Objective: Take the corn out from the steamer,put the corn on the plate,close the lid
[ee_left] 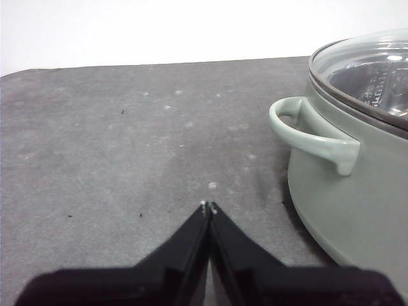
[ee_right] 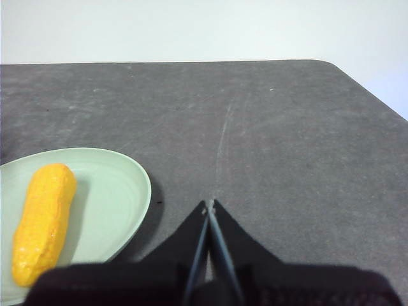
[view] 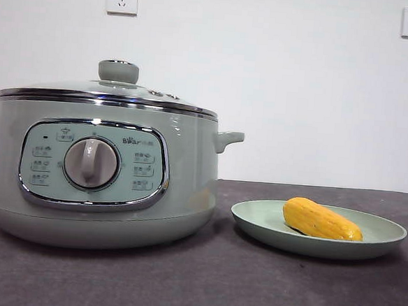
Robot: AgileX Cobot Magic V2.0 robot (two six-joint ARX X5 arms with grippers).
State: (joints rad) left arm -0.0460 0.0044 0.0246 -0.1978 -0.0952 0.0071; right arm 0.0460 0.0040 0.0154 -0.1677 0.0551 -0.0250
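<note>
front view: the steamer point(view: 97, 180) stands on the dark bench point(view: 202, 286) with the lid point(view: 110, 94) seated on it. just beside it, the corn point(view: 321, 219) lies on the plate point(view: 255, 219). the left end effector point(ee_left: 208, 207) is clenched and empty near the steamer's handle; the right end effector point(ee_right: 210, 205), also clenched and empty, hangs beside the plate.

Left hand point(ee_left: 208, 207), right hand point(ee_right: 209, 204) — each 2 matte black wedge jaws, tapering to tips.
</note>
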